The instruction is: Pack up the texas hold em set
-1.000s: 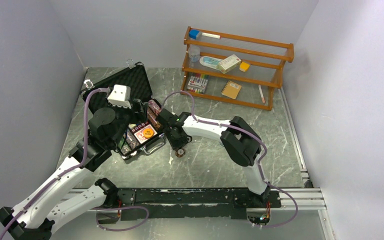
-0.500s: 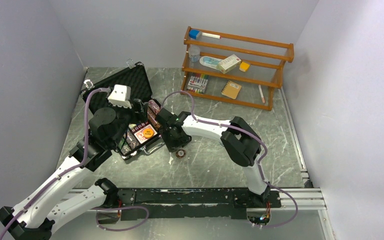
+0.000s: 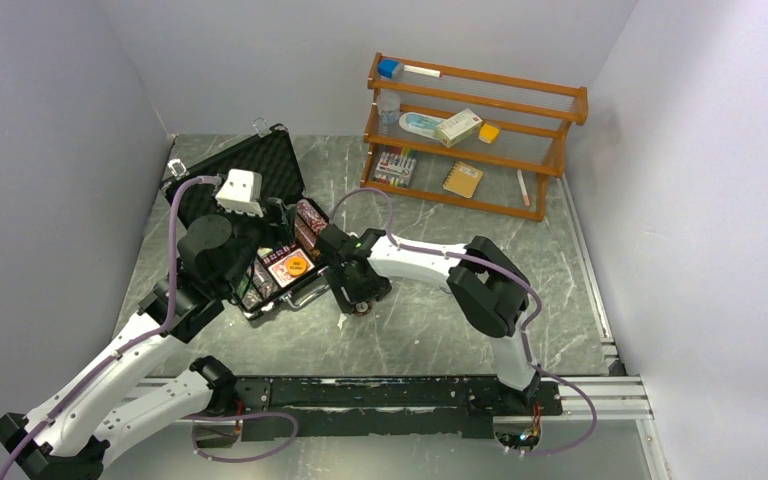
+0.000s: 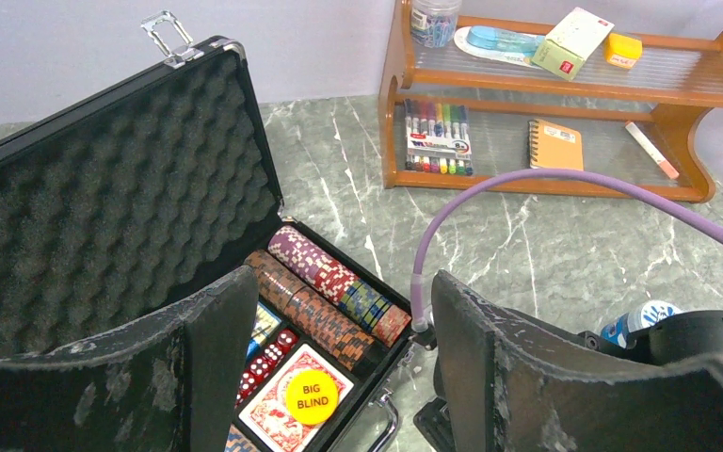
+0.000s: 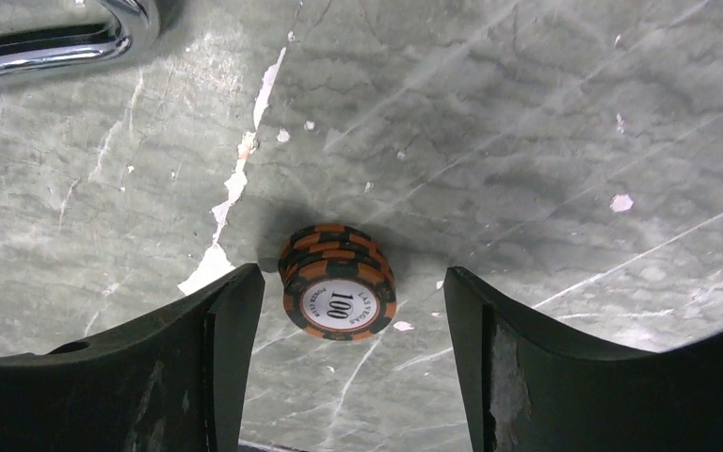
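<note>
Right gripper [image 5: 348,282] points down at the table [image 5: 546,132] with its fingers spread, and I find nothing pinched in it. A short stack of orange-and-black chips [image 5: 337,297], the top one marked 100, lies flat on the marble between the two fingers, with a gap showing on either side. Part of the chrome handle [image 5: 52,42] of the case shows at the upper left of the right wrist view, so the stack sits outside the case, near its front.

Left gripper [image 4: 339,301] is likewise spread and holds nothing; it hangs over the black case [image 3: 260,165]. I record the case as open, its foam-lined lid [image 4: 104,207] standing up. Inside I note rows of chips [image 4: 325,292] set on edge, red dice [image 4: 268,363], and the red-backed card deck [image 4: 273,424] with the orange-yellow BIG BLIND disc [image 4: 313,396] lying on it. At the far side stands the wooden shelf [image 3: 475,120], well apart from the case.
</note>
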You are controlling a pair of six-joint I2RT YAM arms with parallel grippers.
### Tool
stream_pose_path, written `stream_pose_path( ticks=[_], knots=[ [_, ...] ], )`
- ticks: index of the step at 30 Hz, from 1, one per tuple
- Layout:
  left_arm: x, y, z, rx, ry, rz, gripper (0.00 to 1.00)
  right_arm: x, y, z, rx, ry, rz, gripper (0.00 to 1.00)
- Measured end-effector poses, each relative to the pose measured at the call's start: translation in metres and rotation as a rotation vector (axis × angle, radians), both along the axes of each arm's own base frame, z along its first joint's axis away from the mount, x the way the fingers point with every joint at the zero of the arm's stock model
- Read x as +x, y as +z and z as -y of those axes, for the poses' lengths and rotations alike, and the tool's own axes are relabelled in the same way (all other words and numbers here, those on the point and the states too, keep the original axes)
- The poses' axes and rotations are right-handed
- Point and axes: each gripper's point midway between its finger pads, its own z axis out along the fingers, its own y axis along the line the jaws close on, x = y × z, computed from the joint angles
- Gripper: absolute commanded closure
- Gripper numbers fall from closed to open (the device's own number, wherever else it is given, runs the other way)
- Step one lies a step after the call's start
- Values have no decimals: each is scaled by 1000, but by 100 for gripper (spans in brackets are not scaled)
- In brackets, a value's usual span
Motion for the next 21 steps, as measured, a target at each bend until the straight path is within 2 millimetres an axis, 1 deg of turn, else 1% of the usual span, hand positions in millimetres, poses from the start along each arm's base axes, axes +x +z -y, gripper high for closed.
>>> stream_pose_path(
  ticks=[10, 17, 21],
  knots=[
    [-1, 1, -1, -2, 1, 3, 28, -8, -2, -3, 28, -96, -26, 26],
    [-2, 3, -1, -6, 1, 8, 28, -10, -2, -9, 55, -133, -42, 41],
    [-2, 4, -2, -8, 1, 10, 28, -11, -3, -10, 56, -143, -44, 44]
  ],
)
